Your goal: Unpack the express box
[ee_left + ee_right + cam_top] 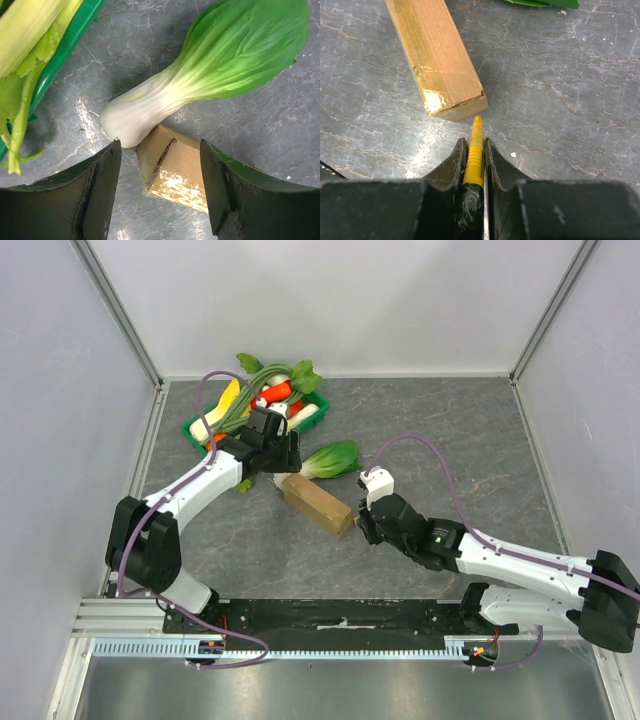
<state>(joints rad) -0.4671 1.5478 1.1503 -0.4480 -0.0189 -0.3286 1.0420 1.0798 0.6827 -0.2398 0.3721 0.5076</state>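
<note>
The express box (317, 503) is a small brown carton lying flat on the grey table, one end against the white stem of a bok choy (328, 460). My left gripper (283, 462) is open above the box's far end; the box end (172, 170) shows between the two fingers, untouched, with the bok choy (210, 75) beyond. My right gripper (362, 529) is shut on a yellow ribbed tool (475, 150) with a black-taped handle. Its tip points at the box's near end (450, 90), just short of it.
A green plastic tray (312, 420) of vegetables stands at the back left, just behind my left gripper; its rim (60, 55) and leafy greens (25, 65) show in the left wrist view. Grey walls close the back and sides.
</note>
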